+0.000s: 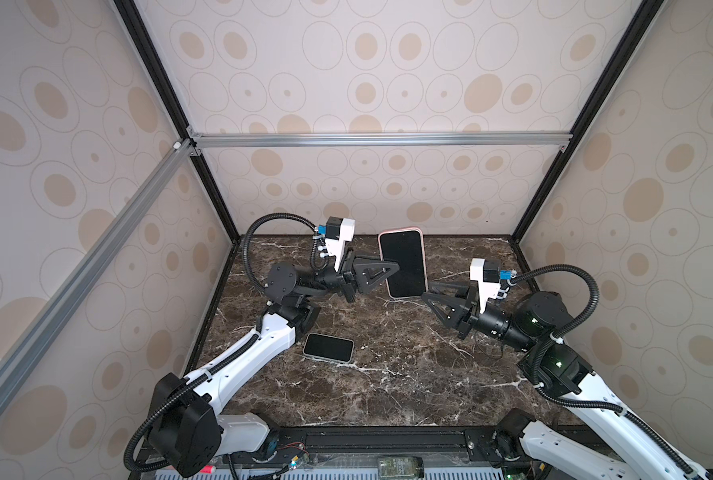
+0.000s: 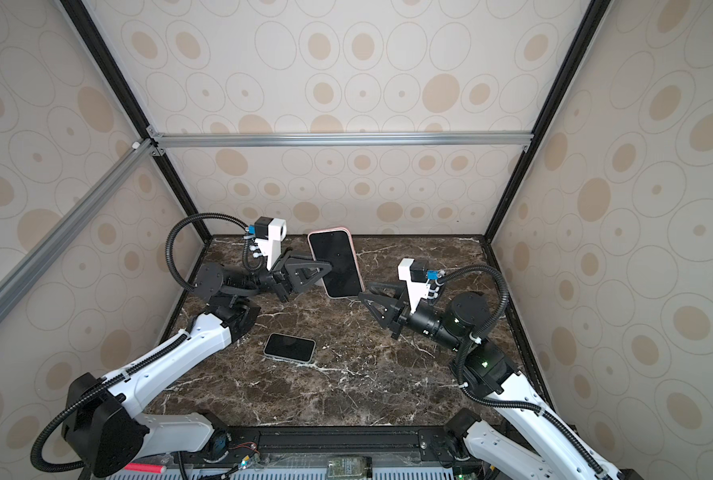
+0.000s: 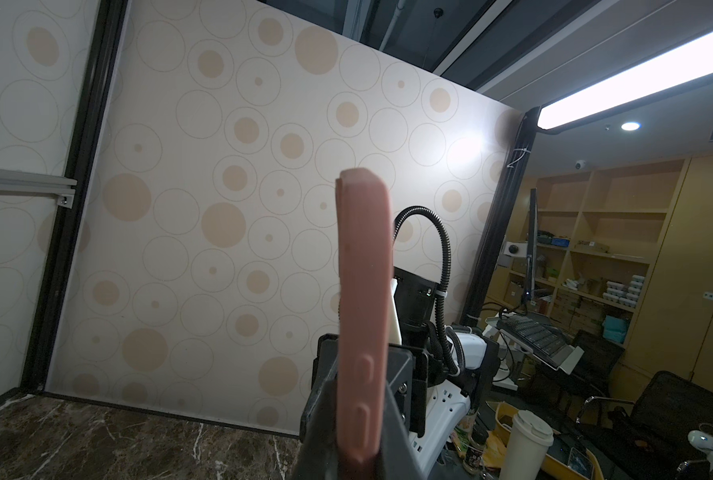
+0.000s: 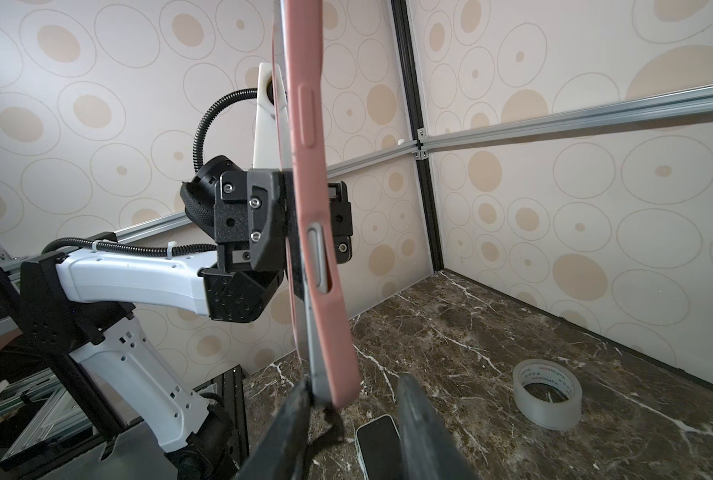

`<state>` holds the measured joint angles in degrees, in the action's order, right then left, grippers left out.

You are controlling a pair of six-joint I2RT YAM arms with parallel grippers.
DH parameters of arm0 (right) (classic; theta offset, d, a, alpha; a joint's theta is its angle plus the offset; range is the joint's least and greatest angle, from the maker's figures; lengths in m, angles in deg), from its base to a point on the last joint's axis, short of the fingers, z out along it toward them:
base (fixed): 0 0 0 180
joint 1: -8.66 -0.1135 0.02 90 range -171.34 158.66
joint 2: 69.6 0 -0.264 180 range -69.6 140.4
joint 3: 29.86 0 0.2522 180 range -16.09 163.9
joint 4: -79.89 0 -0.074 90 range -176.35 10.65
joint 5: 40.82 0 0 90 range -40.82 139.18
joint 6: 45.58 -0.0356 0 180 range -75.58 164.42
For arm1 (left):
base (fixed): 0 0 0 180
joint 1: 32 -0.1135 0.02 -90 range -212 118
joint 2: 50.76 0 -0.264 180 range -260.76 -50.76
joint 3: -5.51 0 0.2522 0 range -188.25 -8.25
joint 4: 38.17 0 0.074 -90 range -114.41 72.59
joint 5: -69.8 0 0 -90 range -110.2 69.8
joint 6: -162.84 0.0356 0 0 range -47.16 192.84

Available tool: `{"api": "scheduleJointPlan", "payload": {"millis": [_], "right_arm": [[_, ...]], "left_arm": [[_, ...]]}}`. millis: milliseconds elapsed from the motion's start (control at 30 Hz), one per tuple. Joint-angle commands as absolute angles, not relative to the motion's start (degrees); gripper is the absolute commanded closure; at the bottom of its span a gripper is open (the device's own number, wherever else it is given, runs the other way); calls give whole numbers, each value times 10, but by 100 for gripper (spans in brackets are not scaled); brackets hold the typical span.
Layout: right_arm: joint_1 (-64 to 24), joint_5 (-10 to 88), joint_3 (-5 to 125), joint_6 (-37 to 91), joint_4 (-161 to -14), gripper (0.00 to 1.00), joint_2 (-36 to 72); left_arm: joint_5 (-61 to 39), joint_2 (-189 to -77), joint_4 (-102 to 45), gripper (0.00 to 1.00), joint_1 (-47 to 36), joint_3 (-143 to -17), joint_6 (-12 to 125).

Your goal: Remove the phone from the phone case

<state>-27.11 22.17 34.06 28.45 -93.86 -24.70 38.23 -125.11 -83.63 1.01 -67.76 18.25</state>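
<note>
A phone [image 1: 402,262] with a dark screen sits in a pink phone case [image 1: 400,229] and is held up above the marble table, screen toward the top views. My left gripper [image 1: 396,266] is shut on the phone case [image 3: 363,270] across its middle, from the left long edge. My right gripper [image 1: 429,291] is open at the phone's lower right corner. In the right wrist view the grey phone edge [image 4: 317,361] shows beside the pink phone case [image 4: 309,166], one finger touches that corner and the other stands apart from it.
A second, smaller phone [image 1: 328,350] lies flat, screen up, on the marble table [image 1: 388,374], near the left arm. A roll of clear tape [image 4: 547,392] lies on the table in the right wrist view. Patterned walls close in three sides.
</note>
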Motion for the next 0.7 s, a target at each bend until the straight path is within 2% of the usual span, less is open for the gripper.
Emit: {"api": "scheduleJointPlan", "payload": {"millis": [0,133,367,667], "right_arm": [[-270,191,352,308,-936,62,-243],[-270,159,359,346,-896,60,-266],[-270,215,373,399,-801,60,-300],[-269,211,373,375,-833,60,-293]], "left_arm": [[403,-1232,-866,100,24,-706,181],[400,-1222,-839,100,21,-707,202],[396,-1215,-836,100,18,-707,203],[397,-1219,-851,100,17,-707,190]]}}
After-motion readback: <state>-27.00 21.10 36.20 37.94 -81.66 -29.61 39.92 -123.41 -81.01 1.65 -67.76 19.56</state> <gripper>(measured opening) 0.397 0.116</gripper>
